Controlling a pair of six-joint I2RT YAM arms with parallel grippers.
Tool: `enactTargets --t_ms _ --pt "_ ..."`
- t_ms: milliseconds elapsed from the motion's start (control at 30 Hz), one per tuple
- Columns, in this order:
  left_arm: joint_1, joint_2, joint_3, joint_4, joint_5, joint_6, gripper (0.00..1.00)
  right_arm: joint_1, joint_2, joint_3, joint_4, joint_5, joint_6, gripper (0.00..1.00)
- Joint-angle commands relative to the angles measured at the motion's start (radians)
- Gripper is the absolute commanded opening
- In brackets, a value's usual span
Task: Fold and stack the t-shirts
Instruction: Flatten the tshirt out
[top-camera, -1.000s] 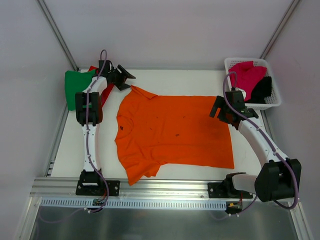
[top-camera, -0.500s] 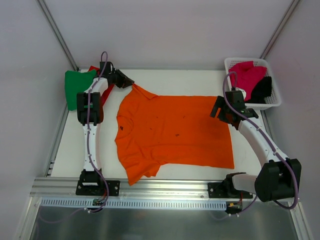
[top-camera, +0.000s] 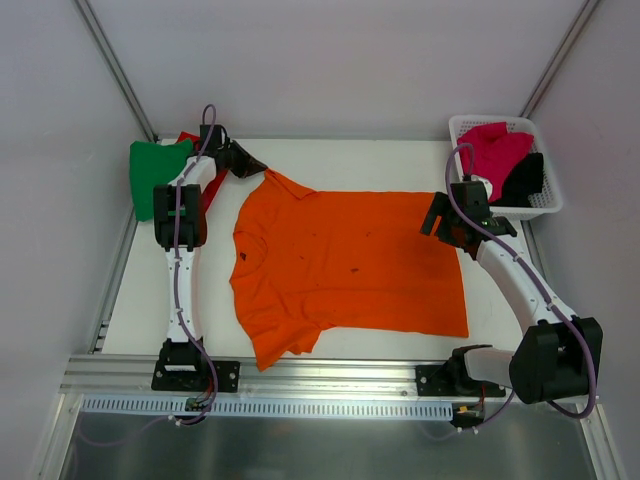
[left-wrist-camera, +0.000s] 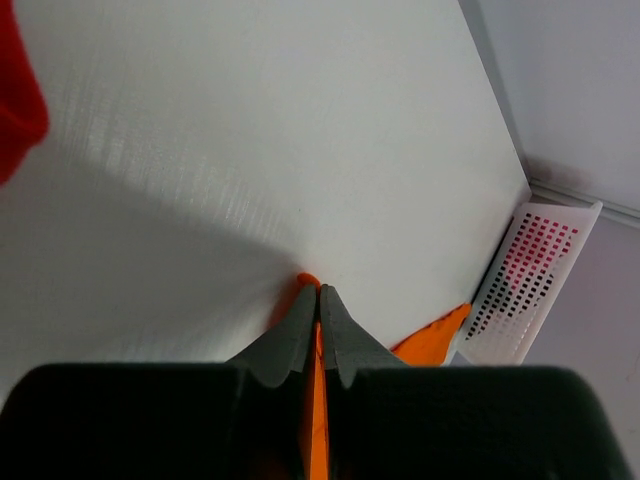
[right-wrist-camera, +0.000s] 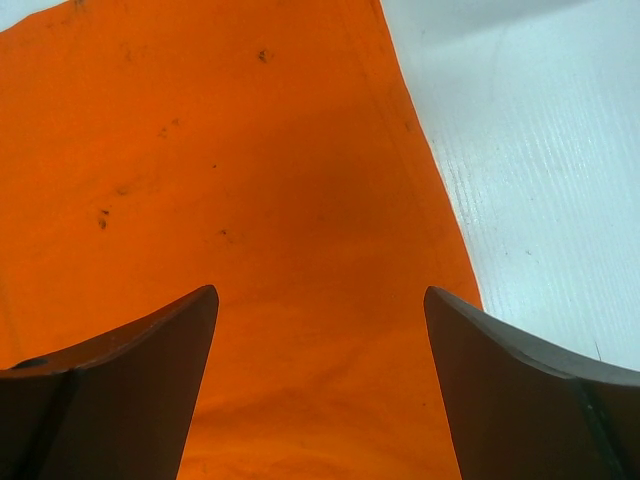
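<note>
orange tee (top-camera: 350, 265) spread flat — green (top-camera: 150, 175), red (left-wrist-camera: 15, 100) far-left; pink (top-camera: 493, 148), black (top-camera: 525, 180) far-right

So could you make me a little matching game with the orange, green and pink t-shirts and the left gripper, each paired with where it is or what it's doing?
1 orange t-shirt
2 green t-shirt
3 pink t-shirt
4 left gripper

A in the basket
B shut on an orange sleeve
C spread flat on the table
D bunched at the far left edge

Pairs: 1-C, 2-D, 3-A, 4-B
</note>
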Motion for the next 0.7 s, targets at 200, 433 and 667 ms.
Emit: enactTargets --t_ms 200,433,667 --pt "-0.012 -0.171 -0.062 0.010 -0.027 0.073 0.00 0.004 -0.008 0.002 0.014 0.017 -0.009 0.88" --pt "-0.013 -0.256 -0.079 0.011 -0.047 0.113 0.00 0.005 0.006 0.001 0.017 0.009 -0.004 0.88" --pt "-0.013 -0.268 -0.083 0.010 -0.035 0.115 0.00 0.005 0.029 0.005 0.028 0.017 -0.001 0.89"
